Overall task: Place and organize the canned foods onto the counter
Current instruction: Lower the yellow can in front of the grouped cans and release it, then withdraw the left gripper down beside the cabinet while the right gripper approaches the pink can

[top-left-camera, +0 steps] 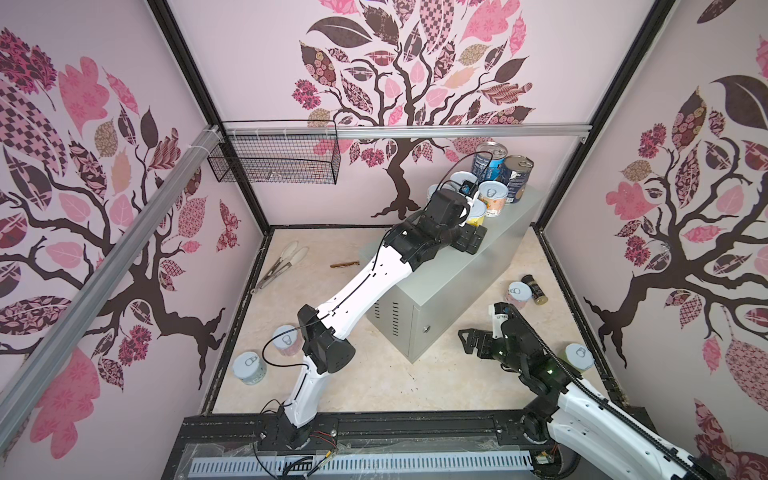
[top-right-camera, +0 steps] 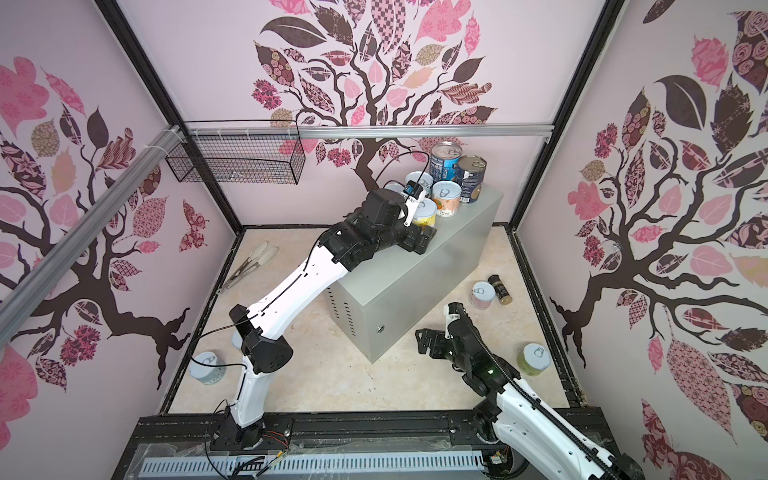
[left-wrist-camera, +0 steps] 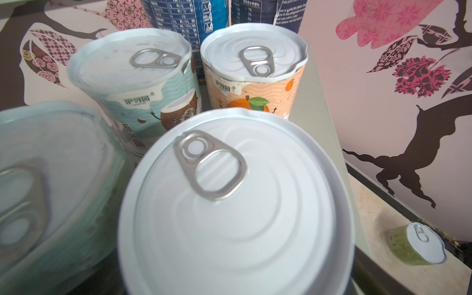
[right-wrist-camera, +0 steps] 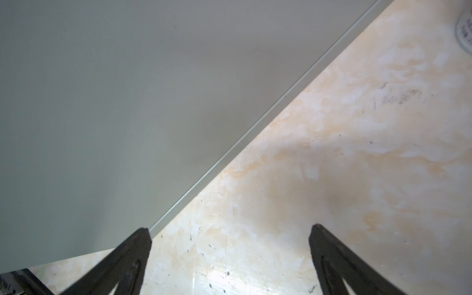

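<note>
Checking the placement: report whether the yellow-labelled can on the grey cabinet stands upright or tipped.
Upright: the yellow-labelled can stands on its base on the grey cabinet, pull-tab lid facing up.

Tall dark can (left-wrist-camera: 255, 12) label: "use within 3 days"
</note>
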